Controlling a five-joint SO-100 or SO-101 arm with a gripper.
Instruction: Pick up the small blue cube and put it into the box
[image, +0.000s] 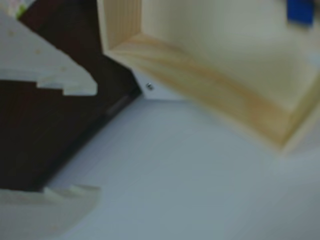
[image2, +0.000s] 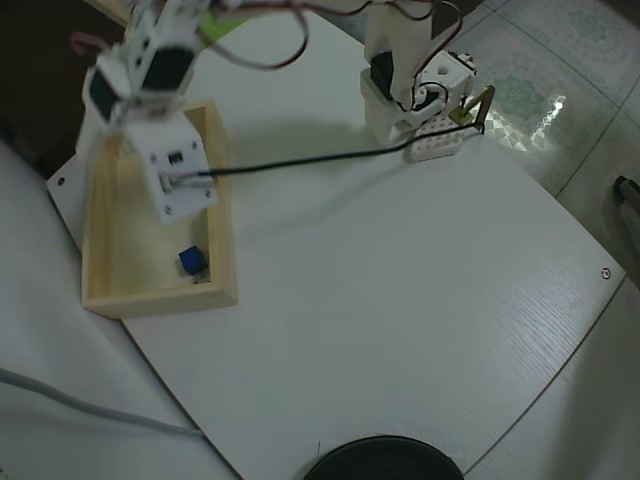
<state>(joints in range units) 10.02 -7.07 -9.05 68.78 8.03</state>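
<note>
Arm (image2: 150, 70): reaches out from its base, wrist bent downward.
Gripper (image: 82, 140): pale toothed fingers spread apart, holding nothing.

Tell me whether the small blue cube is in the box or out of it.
In. The overhead view shows the small blue cube lying on the floor of the box, near its right wall, apart from the gripper.

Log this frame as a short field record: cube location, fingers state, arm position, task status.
cube: small blue cube lies inside the box, near its lower right corner in the overhead view
fingers: gripper open, both fingers empty in the wrist view
arm: above the box's upper part
table: white board, little else on it
status: cube is already in the box
</note>
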